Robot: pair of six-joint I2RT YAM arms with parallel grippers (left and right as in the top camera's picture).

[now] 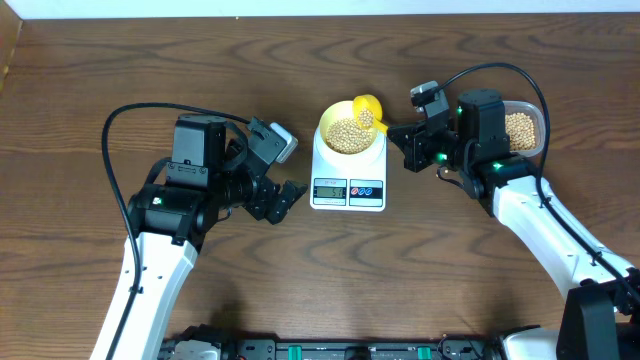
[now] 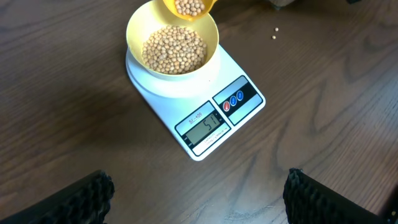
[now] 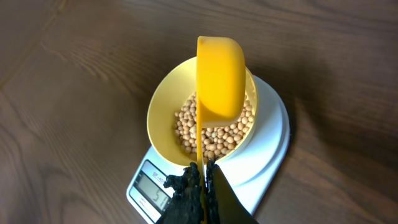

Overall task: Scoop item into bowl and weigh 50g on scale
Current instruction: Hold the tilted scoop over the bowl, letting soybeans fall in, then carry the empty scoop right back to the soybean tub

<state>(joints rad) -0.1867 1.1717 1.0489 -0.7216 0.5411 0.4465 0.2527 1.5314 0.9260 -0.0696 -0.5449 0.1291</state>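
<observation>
The white scale [image 1: 347,192] stands mid-table with the pale yellow bowl [image 1: 324,127] on its platform. Tan beans [image 2: 174,51] fill the bowl's bottom. My right gripper [image 3: 202,171] is shut on the thin handle of a bright yellow scoop [image 3: 219,74]. The scoop is tipped on its side over the bowl's right rim and still holds some beans [image 2: 188,6]. The scale's display [image 2: 204,127] shows digits that look like 51. My left gripper [image 2: 199,199] is open with nothing in it, hovering over bare wood just left of the scale.
A clear plastic tub [image 1: 524,128] of more beans sits at the right, behind the right arm. A couple of loose beans [image 2: 273,36] lie on the wood right of the scale. A black rail runs along the table's front edge [image 1: 330,350].
</observation>
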